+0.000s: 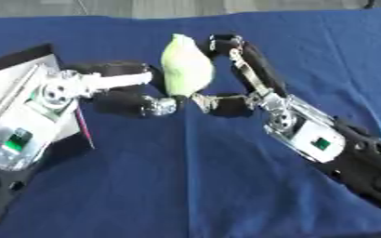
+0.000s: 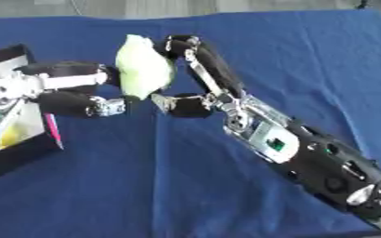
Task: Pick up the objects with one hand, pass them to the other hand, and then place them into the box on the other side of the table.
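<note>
Right robot hand curled around pale green object (image 1: 186,65), left hand's fingers nearly straight; no writing legible.

Pale green oval object (image 1: 187,65) upright, held between both hands above blue cloth.

My left hand (image 1: 104,90) hides the lower left side of the pale green object (image 1: 186,65), so I cannot tell where its fingers touch there. Behind that hand, the box (image 2: 19,139) is cut off by the picture's left edge, and my left arm covers most of its inside. A yellow patch beside the wrist is too blurred to identify. My right forearm (image 2: 340,179) runs off the lower right corner.
</note>
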Robot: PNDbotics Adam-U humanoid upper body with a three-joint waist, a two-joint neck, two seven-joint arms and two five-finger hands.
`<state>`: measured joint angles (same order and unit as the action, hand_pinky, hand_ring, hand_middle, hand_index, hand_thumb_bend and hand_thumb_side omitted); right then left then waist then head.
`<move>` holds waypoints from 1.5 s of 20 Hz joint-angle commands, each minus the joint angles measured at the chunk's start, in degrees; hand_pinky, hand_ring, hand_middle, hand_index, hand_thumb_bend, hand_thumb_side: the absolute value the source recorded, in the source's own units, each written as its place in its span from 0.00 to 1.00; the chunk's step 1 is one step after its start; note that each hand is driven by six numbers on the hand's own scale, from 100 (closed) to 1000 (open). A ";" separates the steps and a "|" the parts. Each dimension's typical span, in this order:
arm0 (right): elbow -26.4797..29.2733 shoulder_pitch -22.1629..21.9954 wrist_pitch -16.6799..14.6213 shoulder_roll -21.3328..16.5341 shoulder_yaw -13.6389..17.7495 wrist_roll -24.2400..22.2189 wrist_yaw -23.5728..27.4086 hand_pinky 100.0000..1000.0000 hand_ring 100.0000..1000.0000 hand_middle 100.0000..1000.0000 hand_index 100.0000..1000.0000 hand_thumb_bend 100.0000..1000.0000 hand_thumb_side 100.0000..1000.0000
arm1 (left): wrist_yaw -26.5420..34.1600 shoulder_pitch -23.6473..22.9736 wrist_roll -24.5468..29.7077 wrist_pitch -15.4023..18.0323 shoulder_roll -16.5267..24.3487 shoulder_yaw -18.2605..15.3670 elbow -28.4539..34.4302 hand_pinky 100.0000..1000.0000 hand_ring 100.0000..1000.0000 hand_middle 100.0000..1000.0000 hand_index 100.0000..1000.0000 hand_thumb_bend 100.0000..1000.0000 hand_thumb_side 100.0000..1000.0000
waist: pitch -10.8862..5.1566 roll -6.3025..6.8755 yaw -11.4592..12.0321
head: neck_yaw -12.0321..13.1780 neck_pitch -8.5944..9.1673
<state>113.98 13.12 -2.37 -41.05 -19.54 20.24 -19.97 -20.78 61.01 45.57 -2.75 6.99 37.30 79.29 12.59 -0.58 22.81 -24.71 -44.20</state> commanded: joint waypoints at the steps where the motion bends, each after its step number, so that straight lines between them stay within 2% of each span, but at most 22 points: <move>1: 0.61 0.59 0.13 -0.31 0.17 -0.03 -0.75 0.59 0.49 0.42 0.51 0.08 0.00 | 1.17 0.96 0.42 0.00 -0.75 0.12 2.03 1.00 0.87 0.67 0.83 0.24 1.00 | -0.10 -0.21 0.02 | -0.14 0.09; 4: 0.61 0.62 0.24 -0.16 0.02 -0.10 -1.07 0.59 0.49 0.41 0.51 0.08 0.00 | 0.95 0.86 0.03 -0.72 -0.86 0.06 1.82 1.00 0.86 0.66 0.82 0.26 1.00 | -0.01 -0.25 -0.01 | -0.14 0.09; 12: 0.61 1.01 -0.61 0.14 -0.78 0.20 -2.86 0.58 0.49 0.41 0.50 0.12 0.00 | -1.27 1.13 -2.53 -3.73 -2.31 -0.01 0.31 1.00 0.85 0.65 0.81 0.19 1.00 | 0.00 -0.34 -0.09 | -0.09 0.09; 21: 0.61 1.47 -2.70 0.60 -2.03 0.37 -3.92 0.58 0.49 0.41 0.50 0.13 0.00 | -4.31 0.56 -8.49 -6.83 -4.73 -1.16 -3.96 1.00 0.83 0.61 0.79 0.16 1.00 | -0.02 -0.37 -0.21 | 0.11 0.09; 28: 0.61 1.50 -2.69 0.82 -2.39 0.13 -4.28 0.58 0.48 0.42 0.50 0.13 0.00 | -3.62 0.25 -12.18 -7.71 -6.04 -1.34 -5.62 1.00 0.80 0.56 0.75 0.06 1.00 | 0.07 -0.45 -0.34 | 0.28 0.09; 29: 0.61 1.48 -2.64 0.81 -2.39 0.14 -4.27 0.58 0.48 0.42 0.50 0.14 0.00 | -3.24 0.20 -12.66 -7.94 -6.09 -1.45 -5.70 1.00 0.77 0.50 0.67 0.00 1.00 | 0.06 -0.44 -0.35 | 0.22 0.09; 30: 0.61 1.45 -2.60 0.78 -2.37 0.17 -4.23 0.58 0.48 0.42 0.51 0.13 0.00 | -2.69 0.18 -13.20 -8.26 -6.12 -1.56 -5.73 1.00 0.75 0.46 0.62 0.00 0.99 | 0.04 -0.42 -0.35 | 0.18 0.09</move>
<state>112.95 13.61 -4.46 -40.14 -21.10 20.61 -23.91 -23.91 60.20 33.33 -10.62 1.93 36.33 73.32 12.61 -0.59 22.54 -24.57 -44.21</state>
